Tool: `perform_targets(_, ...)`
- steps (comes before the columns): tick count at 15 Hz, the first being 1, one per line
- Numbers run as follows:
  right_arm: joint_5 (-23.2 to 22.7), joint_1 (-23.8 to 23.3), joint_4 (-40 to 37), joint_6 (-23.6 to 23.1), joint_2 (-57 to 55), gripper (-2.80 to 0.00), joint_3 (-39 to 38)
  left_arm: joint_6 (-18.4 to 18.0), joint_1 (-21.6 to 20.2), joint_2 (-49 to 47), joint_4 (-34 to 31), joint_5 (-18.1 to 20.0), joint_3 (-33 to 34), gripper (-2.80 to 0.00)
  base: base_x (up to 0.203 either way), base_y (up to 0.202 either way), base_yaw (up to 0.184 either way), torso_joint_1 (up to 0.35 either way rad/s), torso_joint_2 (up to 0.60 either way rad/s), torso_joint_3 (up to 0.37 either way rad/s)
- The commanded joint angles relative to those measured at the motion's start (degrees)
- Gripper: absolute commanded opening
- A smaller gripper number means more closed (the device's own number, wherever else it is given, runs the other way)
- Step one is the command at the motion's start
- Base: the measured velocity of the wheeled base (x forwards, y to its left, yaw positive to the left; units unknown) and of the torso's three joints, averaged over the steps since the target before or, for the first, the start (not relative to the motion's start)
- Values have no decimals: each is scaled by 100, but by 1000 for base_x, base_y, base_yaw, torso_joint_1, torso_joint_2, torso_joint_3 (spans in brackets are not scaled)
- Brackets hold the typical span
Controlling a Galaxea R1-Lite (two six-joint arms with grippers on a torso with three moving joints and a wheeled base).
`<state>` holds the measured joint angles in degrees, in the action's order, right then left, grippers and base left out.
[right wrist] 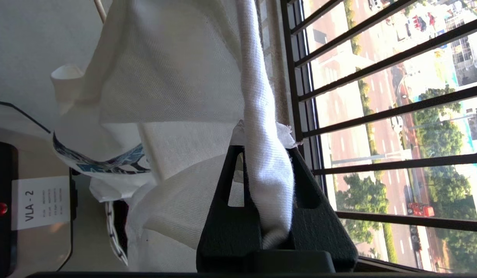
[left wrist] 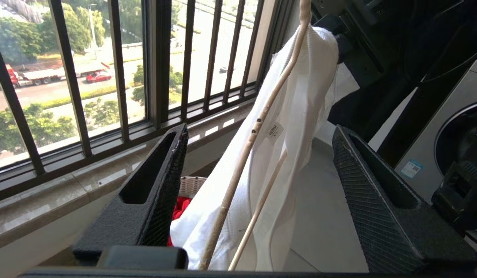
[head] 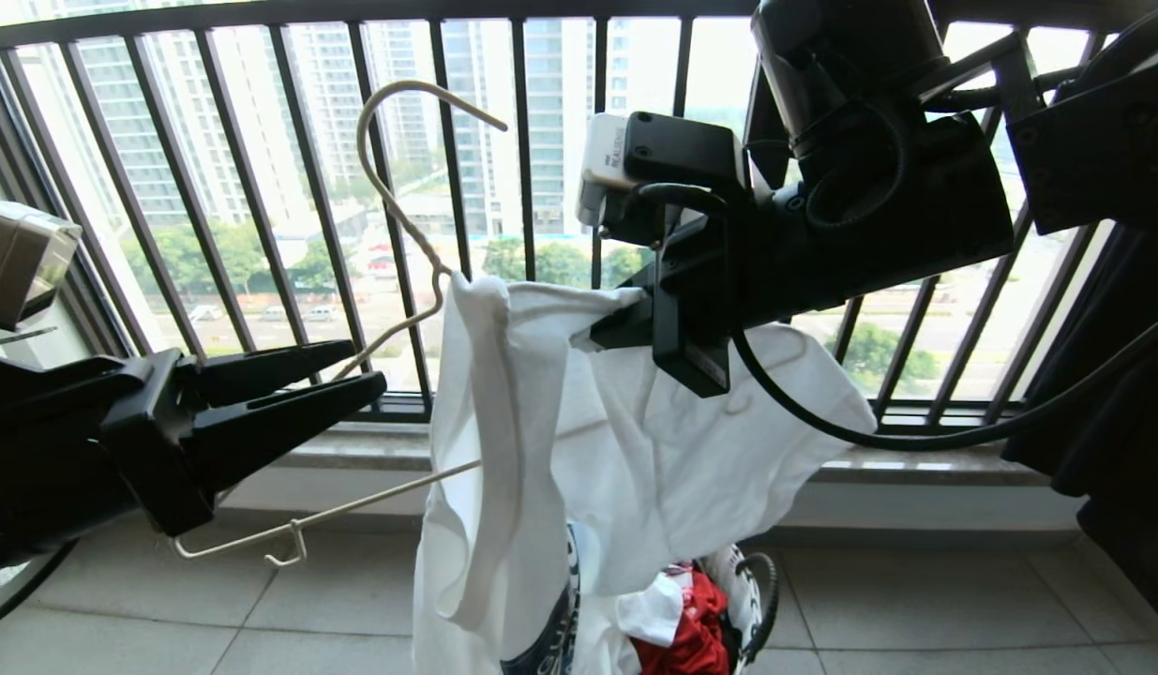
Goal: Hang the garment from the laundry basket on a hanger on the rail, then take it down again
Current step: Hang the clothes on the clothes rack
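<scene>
The white garment (head: 654, 469) hangs in front of the window bars, with its logo low down. My right gripper (head: 625, 323) is shut on its ribbed collar (right wrist: 261, 127), seen close in the right wrist view (right wrist: 263, 150). The thin beige hanger (head: 372, 496) is tilted, one arm inside the garment and its hook up against the bars. My left gripper (head: 368, 367) is at the left, open. In its wrist view (left wrist: 260, 130) the hanger wires (left wrist: 233, 186) run between the wide jaws without touching them. The laundry basket (head: 757, 591) stands on the floor below. The rail is out of view.
The black barred window railing (head: 522, 141) and stone sill (head: 916, 464) run close behind the garment. A red cloth (head: 691, 637) lies in the basket. A washing machine (left wrist: 454, 135) stands to the right. The floor is tiled.
</scene>
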<state>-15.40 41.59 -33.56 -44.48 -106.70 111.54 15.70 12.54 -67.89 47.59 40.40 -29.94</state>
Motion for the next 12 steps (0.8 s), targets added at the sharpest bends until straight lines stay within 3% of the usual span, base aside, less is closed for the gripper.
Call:
perform_targets(1, 2, -54, -35, -36, 98, -280, -75, 12, -98, 320, -309, 21, -200, 0, 0, 0, 0, 0, 0, 0)
perform_targets(7, 28, -301, -22, -34, 194, -280, -212, 43, -768, 589, -615, 12, -637, 0, 0, 0, 0, 0, 0, 0)
perform_targets(9, 44, -469, -5, -23, 171, -280, -206, 47, -918, 597, -1023, 12, -873, 0, 0, 0, 0, 0, 0, 0)
perform_targets(11, 57, -539, -1, 63, 158, -280, -193, 47, -1036, 631, -1515, 3, -1118, -280, 0, 0, 0, 0, 0, 0)
perform_targets(12, 73, -546, 8, 71, 158, -280, -176, 47, -1042, 653, -1662, 3, -1193, -280, 0, 0, 0, 0, 0, 0)
